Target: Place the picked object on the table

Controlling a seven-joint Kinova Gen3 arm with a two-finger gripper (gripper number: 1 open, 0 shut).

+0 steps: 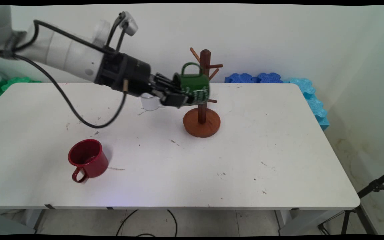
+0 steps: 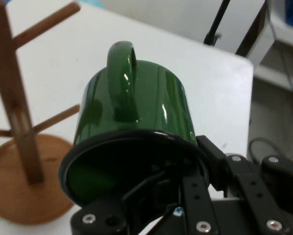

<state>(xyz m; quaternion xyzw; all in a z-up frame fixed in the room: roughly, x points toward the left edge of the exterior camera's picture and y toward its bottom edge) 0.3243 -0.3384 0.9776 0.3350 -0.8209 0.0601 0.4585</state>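
A: What are you looking at on the desk [image 1: 278, 150]?

B: You have three mugs, all of a glossy enamel look. The green mug [image 1: 193, 87] is up in the air on its side, its loop handle pointing up. The dark red mug [image 1: 88, 160] stands upright on the near left of the desk, handle toward you. A white mug [image 1: 149, 102] sits farther back, mostly hidden behind the hand.

A: And the rack?

B: One wooden mug tree [image 1: 202, 110]: a square dark post on a round, flat reddish-brown base, with thin pegs slanting up from the post. You can count about five pegs in the main view. The desk top is white, smooth, scuffed and speckled.

A: How is the hand [image 1: 178, 95] set?

B: Your hand is pinching the green mug at its rim: in the hand view one finger [image 2: 212, 156] presses the outside wall while black linkage reaches into the mug's mouth. It is spread only as far as the wall's thickness. The mug hangs just beside the tree's post, in front of it in the main view, above the base. You cannot tell whether it touches a peg.

A: Anything behind?

B: Blue foam blocks [image 1: 278, 80] along the wall, green ones [image 1: 12, 83] at the far left.
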